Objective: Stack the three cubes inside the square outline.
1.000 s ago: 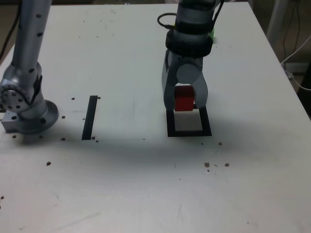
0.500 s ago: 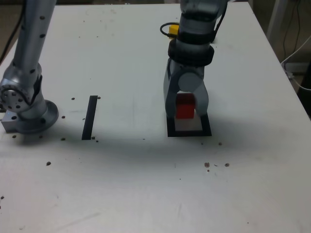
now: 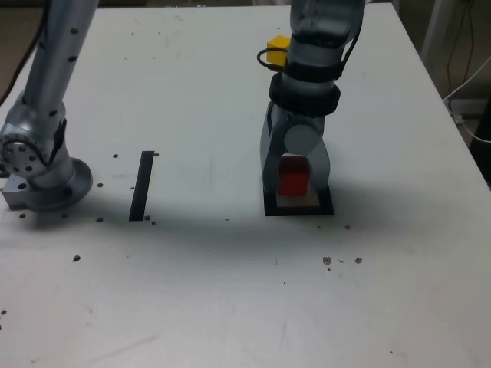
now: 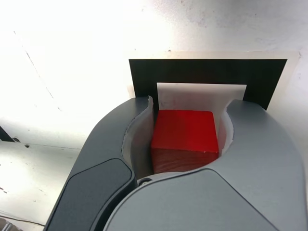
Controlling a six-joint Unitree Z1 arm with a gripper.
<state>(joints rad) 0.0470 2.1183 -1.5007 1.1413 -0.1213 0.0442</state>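
Observation:
My gripper (image 3: 294, 185) is shut on the red cube (image 3: 293, 177), one finger on each side of it. It holds the cube low over the pale centre of the square outline (image 3: 299, 208); whether the cube touches the surface I cannot tell. In the wrist view the red cube (image 4: 185, 134) sits between the grey fingers (image 4: 139, 125) of the gripper (image 4: 190, 113), with the black frame of the square outline (image 4: 207, 72) just beyond it. A yellow cube (image 3: 277, 41) lies on the table behind the arm, partly hidden by it.
A straight black strip (image 3: 142, 185) lies at the exterior view's left of the outline. The arm's grey base (image 3: 42, 172) stands at the far left. Dark specks (image 3: 341, 261) dot the white table (image 3: 192, 291). Cables (image 3: 468, 92) hang past the right edge.
The gripper has come down with the red cube, closer to the square outline. The arm shifted and the yellow cube came into view behind it.

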